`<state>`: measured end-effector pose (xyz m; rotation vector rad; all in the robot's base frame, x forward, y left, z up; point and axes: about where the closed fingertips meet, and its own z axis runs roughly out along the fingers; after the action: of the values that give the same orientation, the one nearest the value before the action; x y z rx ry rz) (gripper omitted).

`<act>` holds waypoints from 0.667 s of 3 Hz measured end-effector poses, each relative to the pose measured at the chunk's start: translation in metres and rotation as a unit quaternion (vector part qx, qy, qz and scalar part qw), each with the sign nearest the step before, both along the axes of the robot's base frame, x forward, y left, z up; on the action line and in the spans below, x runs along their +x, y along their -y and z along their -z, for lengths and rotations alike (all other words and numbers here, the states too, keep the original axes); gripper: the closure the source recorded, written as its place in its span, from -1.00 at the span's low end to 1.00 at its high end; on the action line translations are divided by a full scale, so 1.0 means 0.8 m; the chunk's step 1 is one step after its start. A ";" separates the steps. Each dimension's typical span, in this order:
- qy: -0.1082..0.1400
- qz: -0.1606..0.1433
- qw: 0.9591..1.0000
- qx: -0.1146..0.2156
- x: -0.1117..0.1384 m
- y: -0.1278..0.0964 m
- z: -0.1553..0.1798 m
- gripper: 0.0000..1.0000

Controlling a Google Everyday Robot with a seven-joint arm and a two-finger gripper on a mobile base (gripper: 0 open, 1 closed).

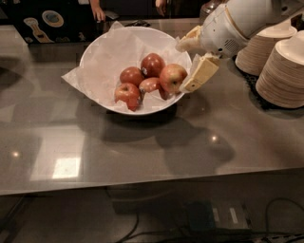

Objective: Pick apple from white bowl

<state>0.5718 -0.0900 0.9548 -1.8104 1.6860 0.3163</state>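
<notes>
The white bowl point(102, 52), lined with crinkled white paper, stands on the grey counter at upper centre. It holds several apples. The largest apple point(173, 77), orange-red with a yellowish blush, lies at the bowl's right side. Smaller darker red apples point(131, 76) lie to its left. My gripper point(188, 64) comes in from the upper right over the bowl's right rim, open. One cream finger point(200, 72) is just right of the apple, the other finger point(189, 41) is behind it over the rim. The apple sits close to the near finger.
Two stacks of beige-white paper dishes point(285, 71) stand at the right edge of the grey counter point(142, 142). A dark box with stickers point(42, 19) sits at the back left. People's hands point(97, 10) show behind the counter.
</notes>
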 end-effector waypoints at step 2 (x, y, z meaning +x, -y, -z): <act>0.002 -0.008 1.000 0.004 0.024 -0.013 0.008 -0.54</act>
<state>0.5913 -0.0799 0.9481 -1.8189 1.6651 0.3251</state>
